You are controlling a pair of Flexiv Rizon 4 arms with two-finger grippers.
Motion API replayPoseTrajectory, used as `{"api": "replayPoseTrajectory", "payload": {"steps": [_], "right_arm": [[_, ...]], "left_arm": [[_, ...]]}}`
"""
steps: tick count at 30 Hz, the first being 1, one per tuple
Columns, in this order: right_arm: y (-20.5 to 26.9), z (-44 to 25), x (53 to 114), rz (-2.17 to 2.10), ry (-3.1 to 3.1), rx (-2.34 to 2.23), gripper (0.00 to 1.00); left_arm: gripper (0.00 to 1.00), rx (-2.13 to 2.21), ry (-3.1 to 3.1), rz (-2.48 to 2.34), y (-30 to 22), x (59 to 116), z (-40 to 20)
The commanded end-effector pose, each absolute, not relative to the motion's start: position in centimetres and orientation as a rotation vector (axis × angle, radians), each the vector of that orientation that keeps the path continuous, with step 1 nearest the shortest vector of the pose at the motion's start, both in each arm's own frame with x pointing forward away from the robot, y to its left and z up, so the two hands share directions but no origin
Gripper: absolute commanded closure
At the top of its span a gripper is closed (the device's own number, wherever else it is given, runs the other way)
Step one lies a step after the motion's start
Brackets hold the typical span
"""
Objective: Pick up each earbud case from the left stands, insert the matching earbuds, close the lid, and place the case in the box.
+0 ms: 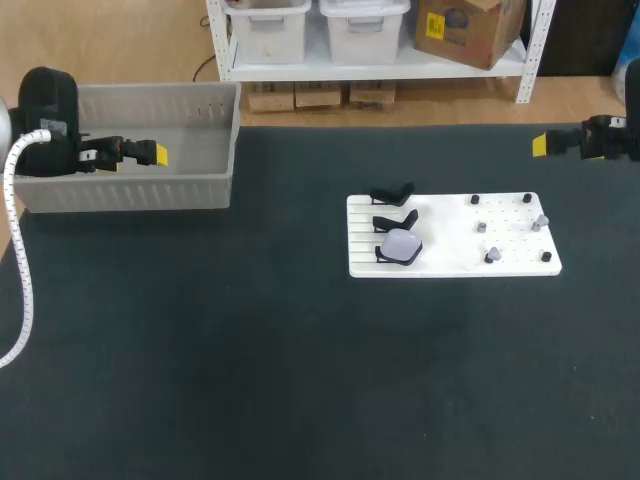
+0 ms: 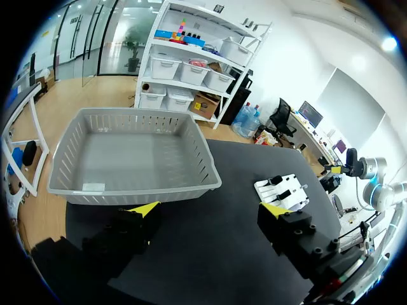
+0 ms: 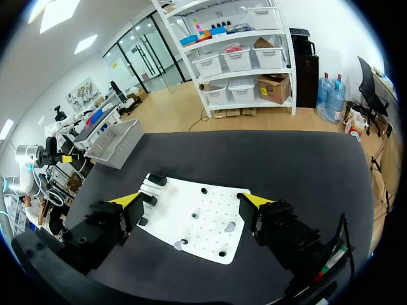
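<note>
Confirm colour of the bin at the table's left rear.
Light grey bin, with slotted walls; shows best in the left wrist view.

I log colours: table (image 1: 300, 380) dark charcoal, plain | box (image 1: 130, 190) grey, slotted walls | stands (image 1: 392, 193) black | board (image 1: 450, 262) white, ribbed by the stands, dotted with holes | earbud case (image 1: 402, 244) pale white-lilac | earbuds (image 1: 491, 256) grey | left gripper (image 2: 208, 210), right gripper (image 3: 191, 200) black, tips yellow

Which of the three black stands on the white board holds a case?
The front stand, nearest the robot, holds the pale case; the other two stands are empty.
</note>
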State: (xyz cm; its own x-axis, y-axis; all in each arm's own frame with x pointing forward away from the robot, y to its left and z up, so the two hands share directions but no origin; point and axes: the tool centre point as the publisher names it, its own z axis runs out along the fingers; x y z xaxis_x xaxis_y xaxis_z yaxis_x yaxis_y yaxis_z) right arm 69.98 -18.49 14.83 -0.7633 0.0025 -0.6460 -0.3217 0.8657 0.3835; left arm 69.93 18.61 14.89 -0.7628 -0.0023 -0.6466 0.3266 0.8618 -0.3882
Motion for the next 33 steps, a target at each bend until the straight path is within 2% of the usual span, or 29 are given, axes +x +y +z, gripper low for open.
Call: {"api": "replayPoseTrajectory", "payload": {"steps": [1, 16, 33], "right_arm": [[-18.5, 14.9, 69.9, 0.632, 2.371, -0.229, 0.0], [-18.5, 14.9, 69.9, 0.632, 2.371, -0.229, 0.0], [-18.5, 14.9, 69.9, 0.632, 2.371, -0.229, 0.0]], "left_arm": [[0.0, 0.231, 2.373, -0.638, 18.5, 70.0, 15.0], [0.0, 0.293, 2.341, -0.642, 18.0, 70.0, 15.2], [0.0, 0.99, 1.877, -0.847, 12.7, 68.4, 18.7]]}}
